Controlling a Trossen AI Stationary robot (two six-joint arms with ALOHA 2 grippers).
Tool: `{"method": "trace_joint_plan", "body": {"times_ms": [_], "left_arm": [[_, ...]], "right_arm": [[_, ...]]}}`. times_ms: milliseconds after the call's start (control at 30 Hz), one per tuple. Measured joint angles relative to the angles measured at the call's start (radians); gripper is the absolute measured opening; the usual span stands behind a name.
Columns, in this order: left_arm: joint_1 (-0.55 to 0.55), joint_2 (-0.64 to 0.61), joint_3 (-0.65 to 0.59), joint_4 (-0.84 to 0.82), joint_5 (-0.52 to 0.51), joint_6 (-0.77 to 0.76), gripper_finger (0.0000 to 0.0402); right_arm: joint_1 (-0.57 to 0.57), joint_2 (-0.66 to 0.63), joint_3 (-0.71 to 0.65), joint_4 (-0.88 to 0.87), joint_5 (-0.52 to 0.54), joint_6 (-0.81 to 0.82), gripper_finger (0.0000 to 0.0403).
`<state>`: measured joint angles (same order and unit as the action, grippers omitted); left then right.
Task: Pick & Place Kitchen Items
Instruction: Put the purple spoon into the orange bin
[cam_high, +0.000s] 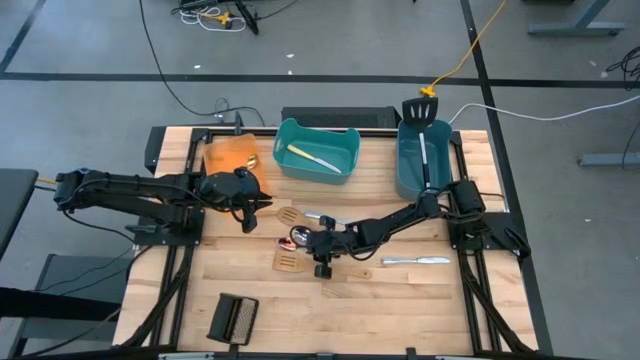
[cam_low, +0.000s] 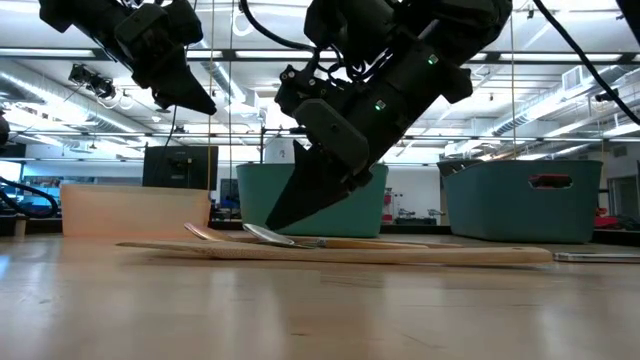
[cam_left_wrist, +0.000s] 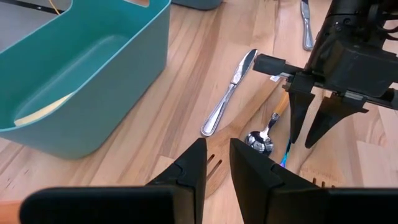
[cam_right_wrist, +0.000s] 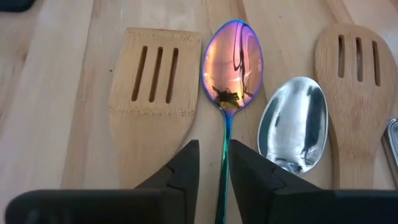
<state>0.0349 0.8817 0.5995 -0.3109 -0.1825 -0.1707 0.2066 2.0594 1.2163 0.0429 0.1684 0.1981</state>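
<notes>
A pink iridescent spoon (cam_right_wrist: 233, 62) lies flat on the wooden table, with a silver spoon (cam_right_wrist: 292, 130) beside it. Both lie between two wooden slotted spatulas (cam_right_wrist: 155, 81) (cam_right_wrist: 354, 68). My right gripper (cam_right_wrist: 214, 144) (cam_high: 312, 241) slants down over them, narrowly open, its fingers on either side of the pink spoon's handle (cam_right_wrist: 224, 155). My left gripper (cam_left_wrist: 217, 152) (cam_high: 262, 203) hovers above the table at the left, a narrow gap between its fingers and nothing in it. One silver knife (cam_left_wrist: 227, 96) lies near the spatulas, another (cam_high: 415, 260) farther right. My right gripper comes at the pink spoon's handle (cam_right_wrist: 225, 134) slanting down from the table's right, one finger on each side, just behind the bowl. The spoon lies flat on the table. Whether either finger (cam_right_wrist: 249, 171) touches the handle, I cannot tell.
A teal bin (cam_high: 345, 150) at the far middle holds a pale utensil. A second teal bin (cam_high: 405, 165) at the far right holds a black slotted spatula (cam_high: 420, 110). An orange bin (cam_high: 228, 155) stands far left. A black ribbed block (cam_high: 233, 318) lies near the front edge.
</notes>
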Motion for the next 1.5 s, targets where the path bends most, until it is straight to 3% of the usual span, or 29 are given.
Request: {"method": "trace_joint_plan", "body": {"times_ms": [1500], "left_arm": [[0.000, 0.000, 0.000, 0.000, 0.000, -0.001, 0.0076]], "right_arm": [[-0.023, 0.024, 0.000, 0.001, 0.014, 0.004, 0.0098]]}}
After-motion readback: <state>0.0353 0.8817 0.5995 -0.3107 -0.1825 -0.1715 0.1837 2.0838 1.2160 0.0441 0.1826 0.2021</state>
